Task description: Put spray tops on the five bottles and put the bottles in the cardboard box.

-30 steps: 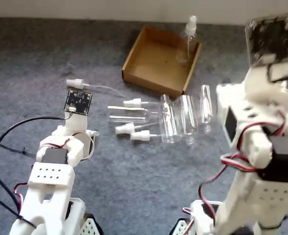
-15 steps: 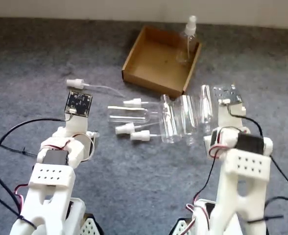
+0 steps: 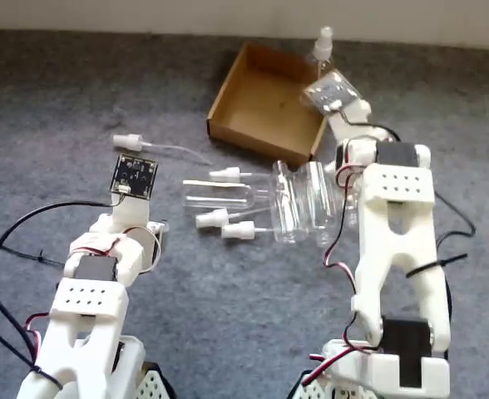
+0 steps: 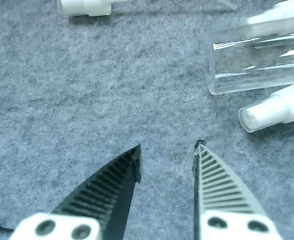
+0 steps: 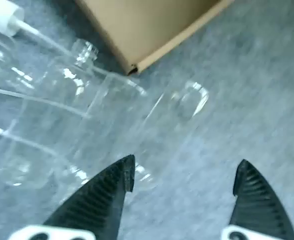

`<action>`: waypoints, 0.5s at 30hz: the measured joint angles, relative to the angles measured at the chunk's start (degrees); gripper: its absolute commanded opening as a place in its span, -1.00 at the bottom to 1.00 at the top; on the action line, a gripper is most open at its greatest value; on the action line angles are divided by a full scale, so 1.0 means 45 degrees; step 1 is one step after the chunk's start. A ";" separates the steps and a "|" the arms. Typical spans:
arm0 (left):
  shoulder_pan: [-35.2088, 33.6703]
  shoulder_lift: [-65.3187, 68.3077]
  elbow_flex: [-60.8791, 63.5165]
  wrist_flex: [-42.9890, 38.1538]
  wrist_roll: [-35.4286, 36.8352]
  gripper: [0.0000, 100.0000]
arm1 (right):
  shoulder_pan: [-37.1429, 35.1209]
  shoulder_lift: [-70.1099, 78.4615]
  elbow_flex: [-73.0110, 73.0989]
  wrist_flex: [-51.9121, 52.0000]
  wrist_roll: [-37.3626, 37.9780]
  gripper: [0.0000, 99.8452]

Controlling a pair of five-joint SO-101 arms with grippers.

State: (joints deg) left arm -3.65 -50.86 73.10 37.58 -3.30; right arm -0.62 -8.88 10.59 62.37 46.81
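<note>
Several clear bottles (image 3: 294, 208) lie uncapped on the grey carpet (image 3: 228, 316), just in front of the cardboard box (image 3: 261, 143). From above we also see one capped bottle (image 3: 321, 51), spray top on, standing upright at the box's far right corner, its base hidden behind the right arm (image 3: 394, 216). Loose spray tops (image 3: 214, 219) lie beside the lying bottles, toward the left arm (image 3: 103, 266). The left wrist view brings us close to the left gripper (image 4: 167, 150), its fingers apart over bare carpet, near one bottle's end and two tops. The right wrist view shows the right gripper (image 5: 187, 165), fingers wide open, above the lying bottles' open necks beside a box corner.
</note>
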 measured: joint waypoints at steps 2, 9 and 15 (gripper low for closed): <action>0.0000 0.0000 0.0000 0.0000 -0.0020 -0.67 | -0.0020 0.0821 -0.1074 -0.0020 0.1778 -0.42; 0.0000 0.0000 0.0000 0.0000 -0.0020 -0.67 | -0.0078 0.4532 -0.3360 -0.0059 -0.0567 -0.42; 0.0000 0.0000 0.0000 0.0000 -0.0020 -0.67 | 0.0508 0.7853 -0.4689 -0.0625 -0.2676 -0.42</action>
State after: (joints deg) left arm -3.65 -50.86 73.10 37.58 -3.38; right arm 1.67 26.46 -10.51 59.56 34.77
